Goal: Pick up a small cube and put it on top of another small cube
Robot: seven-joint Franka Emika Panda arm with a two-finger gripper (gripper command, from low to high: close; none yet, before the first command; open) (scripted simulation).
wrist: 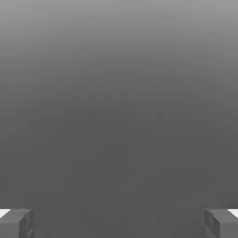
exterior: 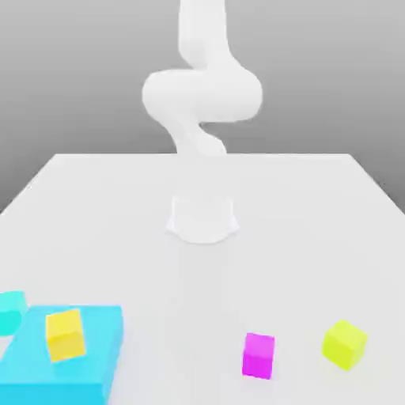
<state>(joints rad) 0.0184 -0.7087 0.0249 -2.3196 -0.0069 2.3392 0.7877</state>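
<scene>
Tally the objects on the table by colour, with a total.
Cyan: 2, the large flat cyan block and a small cyan object at the exterior view's left edge
Golden-yellow cube: 1, on the block
Magenta-pink cube: 1
Lime yellow-green cube: 1
Total: 5

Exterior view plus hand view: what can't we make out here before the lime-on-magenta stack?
- Small cyan object: cut off by the exterior view's left edge, shape unclear.
- Large cyan block: bottom edge crops its near side; golden-yellow cube covers part of its top.
- Lime cube, magenta cube: far faces hidden.
- Gripper: fingertips cropped at the hand view's corners, wide apart.
</scene>
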